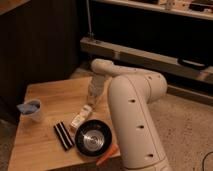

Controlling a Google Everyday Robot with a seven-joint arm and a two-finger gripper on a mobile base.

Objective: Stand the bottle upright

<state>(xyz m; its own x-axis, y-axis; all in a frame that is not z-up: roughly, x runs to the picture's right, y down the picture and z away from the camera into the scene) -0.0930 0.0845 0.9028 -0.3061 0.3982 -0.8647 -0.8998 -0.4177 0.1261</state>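
Note:
The bottle [81,118] is small and cream-white with a darker label. It lies on its side on the wooden table [47,95], just past the black pan's [93,139] far left rim. My gripper [94,95] hangs down from the white arm [132,110], just above and behind the bottle's far end. I cannot tell whether it touches the bottle.
A black-and-white striped block [62,135] lies left of the pan. An orange stick [106,156] lies at the table's front edge by the arm. A whitish cup with a blue-grey thing in it stands at the left. The arm's thick body covers the table's right side.

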